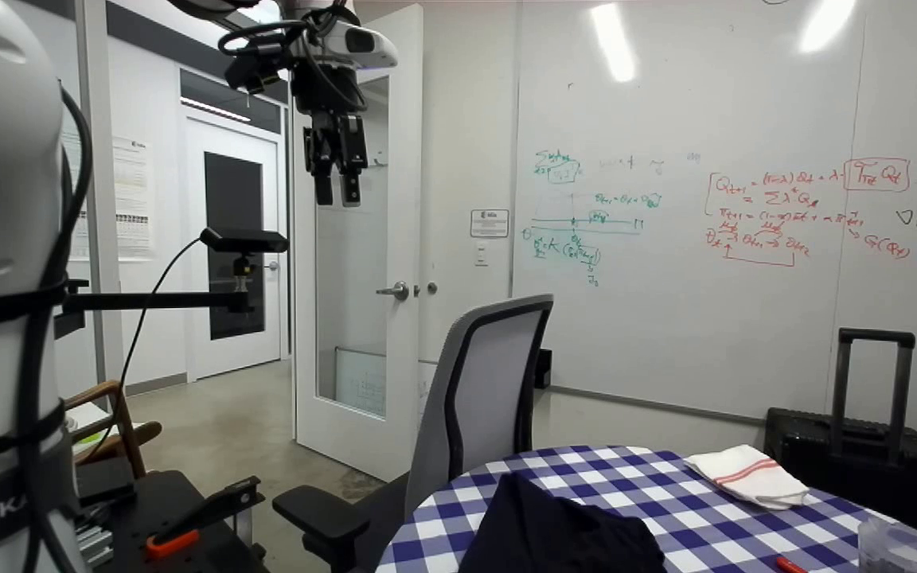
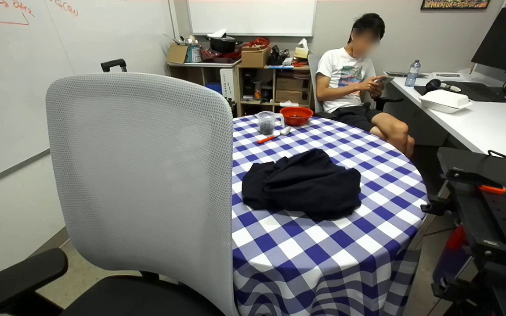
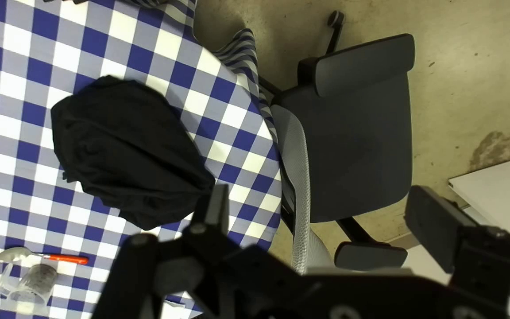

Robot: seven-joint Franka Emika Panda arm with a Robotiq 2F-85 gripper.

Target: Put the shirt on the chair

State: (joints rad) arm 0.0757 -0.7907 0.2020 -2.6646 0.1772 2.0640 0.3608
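The shirt is a crumpled black cloth heap on the round table. It shows in both exterior views (image 1: 558, 535) (image 2: 305, 186) and at the left of the wrist view (image 3: 126, 150). The chair has a grey mesh back and a dark seat. It stands against the table's edge, backrest toward the table, in both exterior views (image 1: 486, 390) (image 2: 141, 171) and the wrist view (image 3: 357, 146). My gripper (image 1: 337, 191) is high in the air, pointing down, apart from shirt and chair. In the wrist view its fingers (image 3: 326, 217) are spread wide with nothing between them.
The table wears a blue-white checked cloth (image 2: 275, 259). On it are a folded white towel (image 1: 749, 476), a clear measuring cup (image 2: 266, 123), a red-handled spoon (image 2: 275, 135) and a red bowl (image 2: 296, 116). The chair's armrests (image 1: 319, 513) stick out. A person (image 2: 352, 79) sits behind the table.
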